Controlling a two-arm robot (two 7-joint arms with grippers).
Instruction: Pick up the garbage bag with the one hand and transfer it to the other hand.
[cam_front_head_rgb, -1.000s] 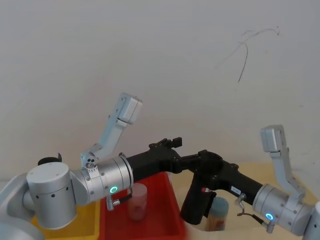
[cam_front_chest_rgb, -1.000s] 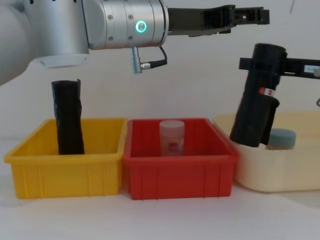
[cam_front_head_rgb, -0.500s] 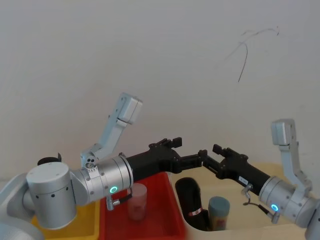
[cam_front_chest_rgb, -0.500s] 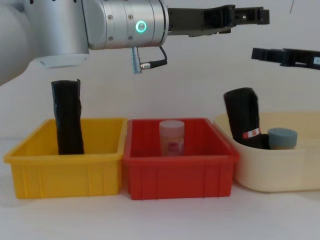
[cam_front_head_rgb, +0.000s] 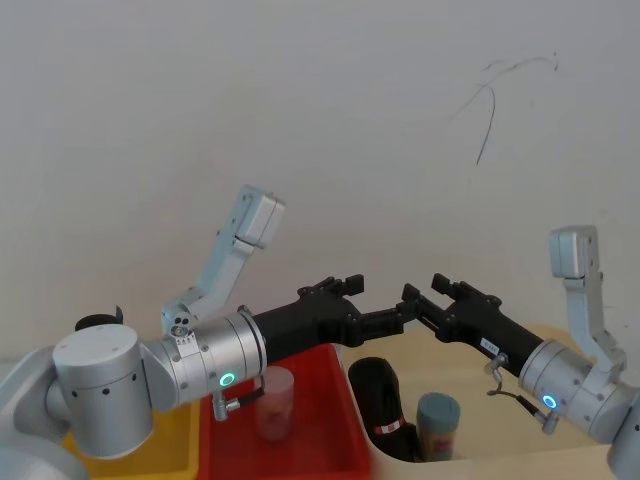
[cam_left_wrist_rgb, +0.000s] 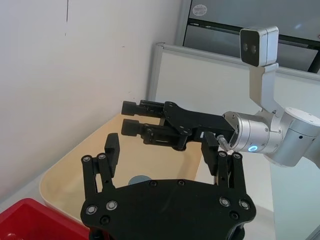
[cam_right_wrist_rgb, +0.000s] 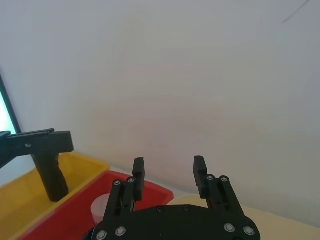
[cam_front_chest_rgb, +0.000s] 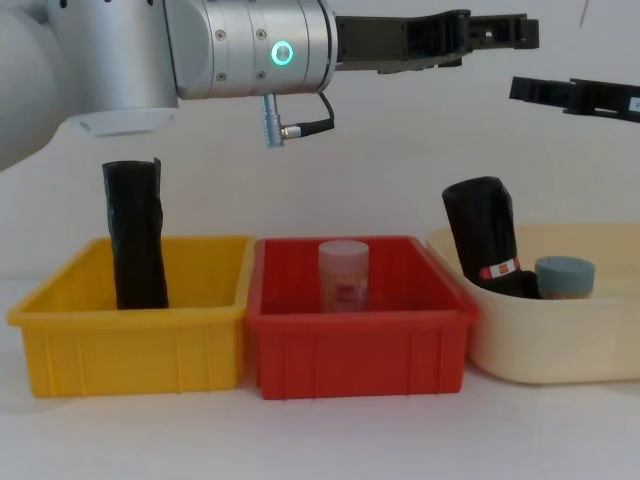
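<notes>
Since a second ago the garbage bag (cam_front_chest_rgb: 487, 238) has left my right claw (cam_front_head_rgb: 427, 292) and dropped into the cream tub (cam_front_chest_rgb: 560, 345), and that claw has risen a little and drawn level with my left one. The bag now leans inside the tub, its top tilted toward the red bin (cam_front_chest_rgb: 360, 345), its red-and-white band low on its side, just beside a blue-capped jar (cam_front_chest_rgb: 565, 276).

So the handover is made, I judge; the step in hand is drawing my arms back. My left claw (cam_front_head_rgb: 340, 290), the one without a sticker, hangs high above the red bin, its fingers spread wide and holding nothing. My right claw, the one with the white sticker, also stands open and empty, its tips close to my left claw's tips, nearly facing them above the tub's near edge.

Next move, as I reckon it: the bag stays in the tub and my left claw draws back toward the yellow bin. The lean and the glossy plastic may make the grip slip.

My left forearm (cam_front_chest_rgb: 245, 50) reaches out level; my right comes in from my right side.
</notes>
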